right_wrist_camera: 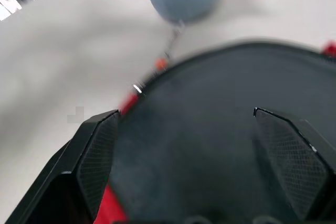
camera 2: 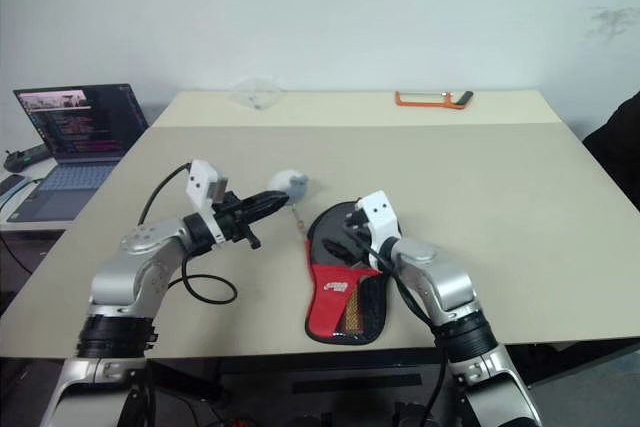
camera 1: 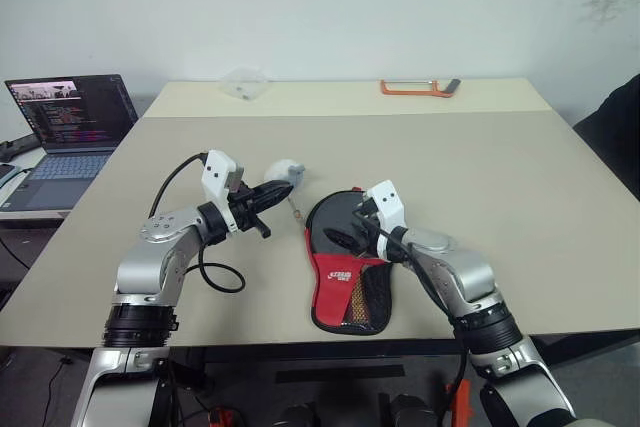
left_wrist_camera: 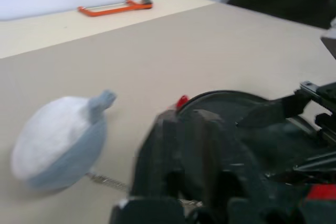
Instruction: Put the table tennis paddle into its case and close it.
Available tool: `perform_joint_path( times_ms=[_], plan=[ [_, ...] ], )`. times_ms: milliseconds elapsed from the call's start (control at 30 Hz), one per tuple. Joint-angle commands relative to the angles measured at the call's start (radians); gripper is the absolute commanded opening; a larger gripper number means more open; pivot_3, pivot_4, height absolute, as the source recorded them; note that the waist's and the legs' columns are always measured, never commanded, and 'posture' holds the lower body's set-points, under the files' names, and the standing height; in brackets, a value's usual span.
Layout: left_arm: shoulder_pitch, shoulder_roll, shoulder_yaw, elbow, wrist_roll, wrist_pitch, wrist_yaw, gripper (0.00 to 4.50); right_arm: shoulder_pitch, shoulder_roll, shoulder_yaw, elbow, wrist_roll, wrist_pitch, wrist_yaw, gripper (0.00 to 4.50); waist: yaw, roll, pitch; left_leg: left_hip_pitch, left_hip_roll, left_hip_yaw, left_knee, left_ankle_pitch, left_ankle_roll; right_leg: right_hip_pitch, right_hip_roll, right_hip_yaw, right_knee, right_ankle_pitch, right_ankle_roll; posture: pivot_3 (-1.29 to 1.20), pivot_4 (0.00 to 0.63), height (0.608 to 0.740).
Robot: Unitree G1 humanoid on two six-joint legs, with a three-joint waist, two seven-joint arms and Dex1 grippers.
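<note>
The case [camera 1: 340, 272] lies flat near the table's front edge, its round black end pointing away from me and its red mesh panel with a white logo toward me. My right gripper [camera 1: 348, 227] hovers over the black round end. Its fingers [right_wrist_camera: 100, 156] are spread wide, with nothing between them, so it is open. My left gripper [camera 1: 280, 192] points right, level with the table. It sits just left of the case, close to a small grey-white pouch [camera 1: 286, 171]. The table tennis paddle is hidden.
A thin chain [left_wrist_camera: 105, 182] runs from the small pouch toward the case. A laptop [camera 1: 70, 132] stands open on a side table at the left. An orange-handled tool [camera 1: 415, 87] and a clear plastic piece [camera 1: 243, 82] lie at the far edge.
</note>
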Motion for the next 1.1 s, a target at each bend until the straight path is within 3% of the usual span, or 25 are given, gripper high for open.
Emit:
perform_joint_path(
  times_ms=[33, 267, 700, 1067, 1100],
  plan=[
    [-0.059, -0.004, -0.002, 0.029, 0.076, -0.085, 0.068, 1.96, 0.000, 0.000, -0.011, -0.017, -0.015, -0.027, 0.001, 4.50, 0.002, 0.000, 0.000, 0.000, 0.000, 0.000, 0.000, 0.000, 0.000, 0.000, 0.000, 0.000, 0.000, 0.000, 0.000, 0.00, 0.150, 0.740],
    [-0.250, -0.050, 0.000, 0.333, 0.205, -0.154, 0.268, 4.46, 0.015, 0.008, -0.013, -0.008, -0.035, -0.016, -0.006, 4.50, 0.004, 0.000, 0.000, 0.000, 0.000, 0.000, 0.000, 0.000, 0.000, 0.000, 0.000, 0.000, 0.001, 0.000, 0.000, 0.00, 0.150, 0.740],
    [-0.598, -0.160, -0.040, 1.035, 0.336, -0.262, 0.319, 4.46, 0.022, 0.030, -0.009, -0.035, -0.042, 0.005, -0.016, 4.50, 0.002, -0.001, -0.001, 0.000, -0.001, -0.001, 0.001, 0.000, 0.000, 0.000, 0.000, -0.001, 0.001, 0.000, 0.000, 0.00, 0.150, 0.740],
    [-0.612, -0.191, -0.079, 1.149, 0.433, -0.289, 0.304, 4.46, 0.030, 0.030, -0.019, -0.055, -0.044, 0.020, -0.038, 4.50, -0.013, -0.001, -0.001, 0.000, -0.001, 0.000, 0.001, 0.000, 0.001, -0.001, 0.000, 0.000, 0.003, 0.000, 0.000, 0.00, 0.150, 0.740],
    [-0.608, -0.191, -0.080, 1.149, 0.437, -0.289, 0.302, 4.29, 0.030, 0.030, -0.019, -0.056, -0.044, 0.021, -0.039, 4.50, -0.013, -0.001, -0.001, 0.000, -0.001, 0.000, 0.001, 0.000, 0.001, -0.001, 0.000, 0.000, 0.003, 0.000, 0.000, 0.00, 0.150, 0.740]
  ],
)
